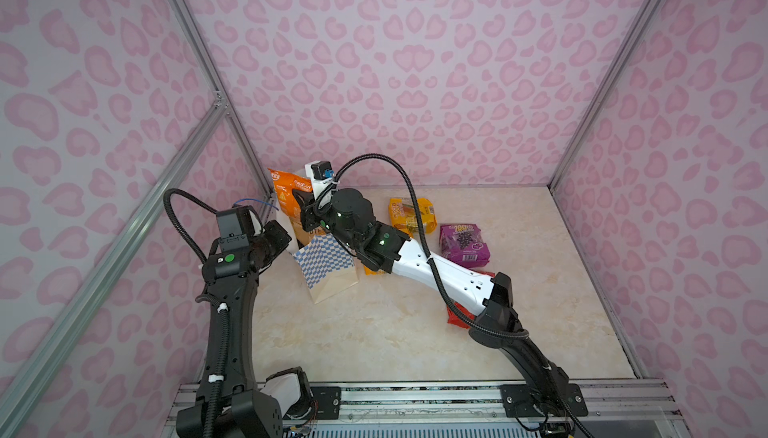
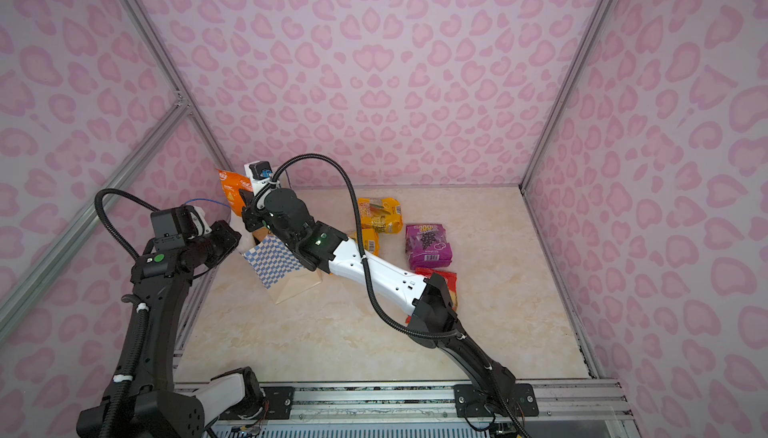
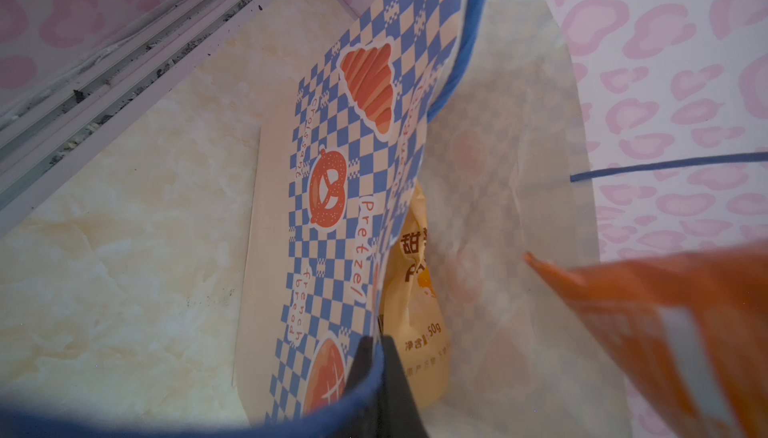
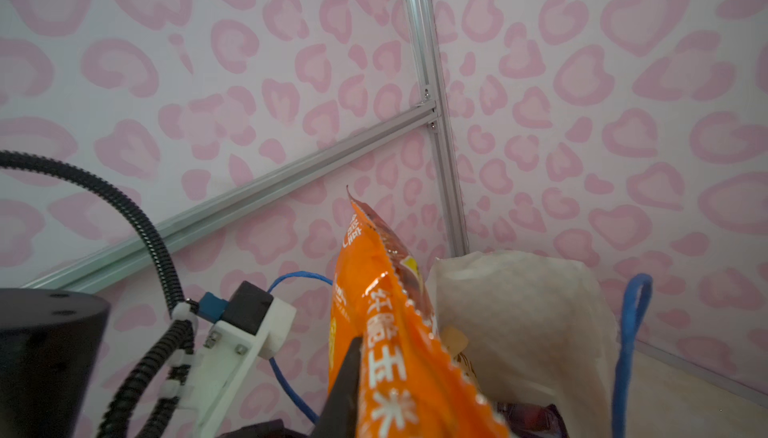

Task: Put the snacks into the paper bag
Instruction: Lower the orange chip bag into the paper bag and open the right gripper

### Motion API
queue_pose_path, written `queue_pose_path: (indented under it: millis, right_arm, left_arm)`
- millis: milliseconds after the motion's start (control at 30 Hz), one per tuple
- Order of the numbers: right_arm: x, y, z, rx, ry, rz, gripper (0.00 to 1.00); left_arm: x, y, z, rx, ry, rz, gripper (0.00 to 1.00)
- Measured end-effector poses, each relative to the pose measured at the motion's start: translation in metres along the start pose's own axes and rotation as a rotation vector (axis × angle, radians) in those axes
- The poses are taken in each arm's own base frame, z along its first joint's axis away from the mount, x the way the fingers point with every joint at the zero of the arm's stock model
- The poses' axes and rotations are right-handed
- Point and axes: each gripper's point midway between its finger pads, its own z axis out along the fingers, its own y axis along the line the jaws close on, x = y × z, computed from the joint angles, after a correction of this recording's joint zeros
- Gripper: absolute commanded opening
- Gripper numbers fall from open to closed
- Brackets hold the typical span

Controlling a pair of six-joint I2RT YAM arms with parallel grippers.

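- Two hands, both clamped: left hand (image 3: 376, 359) pinches the paper bag (image 1: 328, 265) rim; right hand (image 4: 361, 377) holds an orange packet (image 4: 374, 290) at its mouth.
- Paper bag, rear-left on the desk (image 1: 395, 332), reads "Pretzel", "French bread"; tan packet (image 3: 415, 332) inside reads "50g".

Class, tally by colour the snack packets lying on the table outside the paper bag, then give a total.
yellow packets: 2
purple packet: 1
red packet: 1
Total: 4
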Motion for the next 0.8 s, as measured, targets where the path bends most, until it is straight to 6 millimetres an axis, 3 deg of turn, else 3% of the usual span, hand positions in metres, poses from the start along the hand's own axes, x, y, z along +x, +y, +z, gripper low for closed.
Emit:
queue_pose_path:
  millis: [67,133,200,300,400,533,633,700,800]
  right_arm:
    - [0.015,-0.009,0.009,0.018,0.030,-0.007,0.39]
    - [0.029,-0.018,0.014,0.036,0.064,-0.015,0.59]
    - [0.037,-0.027,0.016,0.056,0.096,-0.017,0.71]
    - [0.033,-0.033,0.013,0.066,0.108,-0.022,0.79]
    - [0.016,-0.028,0.003,0.063,0.111,-0.042,0.86]
    - [-0.026,-0.028,-0.023,0.107,0.090,-0.082,0.93]
    - [-0.054,-0.041,-0.046,0.195,0.075,-0.122,0.97]
    - [-0.055,-0.055,-0.054,0.240,0.099,-0.138,0.97]
    - [-0.032,-0.082,-0.052,0.291,0.176,-0.153,0.97]
  left_arm:
    - [0.000,0.000,0.000,0.000,0.001,0.000,0.07]
    - [0.000,0.000,-0.001,0.001,-0.001,0.000,0.07]
    - [0.000,0.000,-0.001,0.001,-0.002,0.001,0.07]
    - [0.000,0.000,-0.001,0.000,-0.002,0.000,0.07]
    - [0.000,0.001,0.000,-0.002,0.001,-0.001,0.07]
    - [0.001,0.001,0.001,-0.004,0.003,-0.002,0.07]
    - [0.000,0.002,0.002,-0.007,0.002,-0.002,0.07]
    - [0.000,0.002,0.004,-0.010,0.006,-0.003,0.07]
    - [-0.001,0.002,0.010,-0.010,0.022,-0.007,0.07]
